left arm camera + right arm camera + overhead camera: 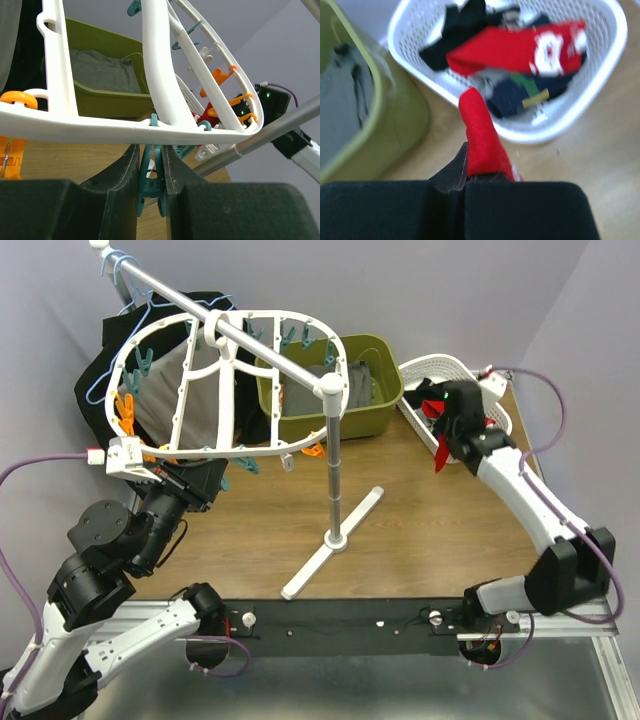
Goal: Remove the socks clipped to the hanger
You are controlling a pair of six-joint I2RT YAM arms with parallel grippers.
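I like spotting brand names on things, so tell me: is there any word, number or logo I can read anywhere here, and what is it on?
No text can be read in any view.
White marks on the red sock in the white basket: too blurred to tell letters from pattern.
Yellow patch on the navy sock: blurred, unreadable.

Counted: one peg hanger (pixel 255 451); one stand (pixel 333 470); one olive bin (pixel 370 420) and one white basket (pixel 607 65) ahead of right claw (pixel 472 167); red socks, two: held sock (pixel 480 132), basketed sock (pixel 520 50).
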